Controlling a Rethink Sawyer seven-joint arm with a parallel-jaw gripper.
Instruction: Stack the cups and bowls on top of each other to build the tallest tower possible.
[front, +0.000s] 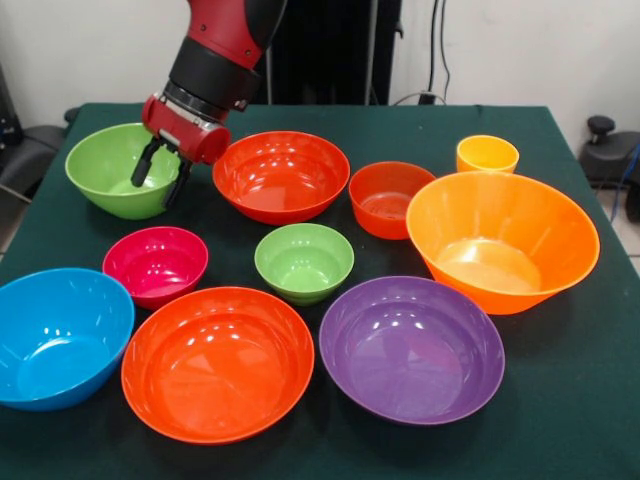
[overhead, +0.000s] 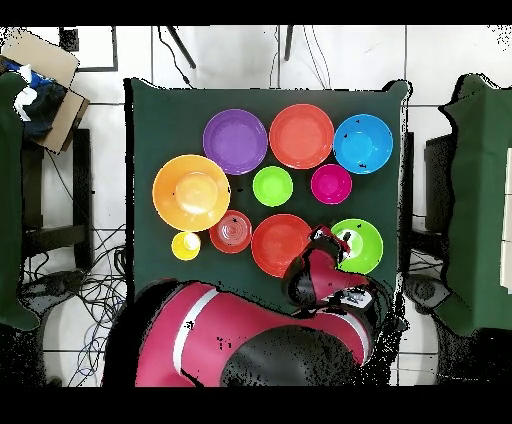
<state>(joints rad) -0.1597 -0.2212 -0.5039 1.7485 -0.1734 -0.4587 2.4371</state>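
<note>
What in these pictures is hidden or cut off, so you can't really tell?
- Front view: the blue bowl is cut by the left edge.
- Front view: the end effector covers part of the large green bowl; contact unclear.
- Overhead view: the arm hides that bowl's near rim.

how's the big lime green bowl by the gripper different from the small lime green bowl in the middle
The large lime green bowl is wider and deeper than the small lime green bowl. The large one sits at the table's edge with the open gripper at its rim; the small one sits mid-table, ringed by other bowls, nothing over it. Both are glossy lime green, upright and empty.
</note>
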